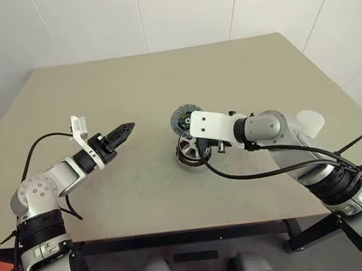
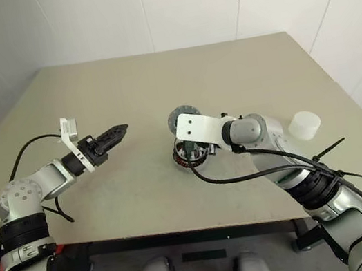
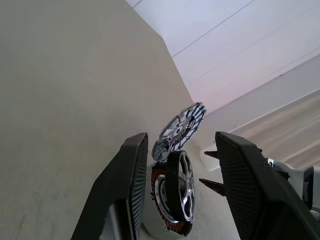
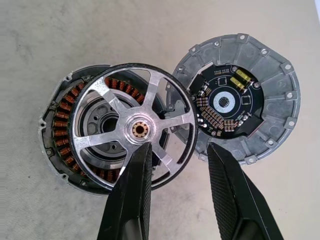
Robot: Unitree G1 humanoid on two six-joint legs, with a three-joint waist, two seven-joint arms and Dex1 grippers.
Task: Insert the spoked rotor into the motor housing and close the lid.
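Note:
The motor housing, a silver cup ringed with copper windings, sits mid-table. On top of it lies the spoked rotor, a dark ring with silver spokes. It is off-centre, and its rim overhangs toward the lid. The lid, a grey disc, lies beside the housing with its dark circuit face up. My right gripper hovers at the rotor's near edge. Its fingers stand apart, still short of the rim. My left gripper hangs open and empty above the table, left of the parts and pointing at them.
A translucent white cup stands on the beige table to the right, behind my right forearm. A black cable loops under the right arm near the housing. Bare tabletop lies between the two grippers and toward the far edge.

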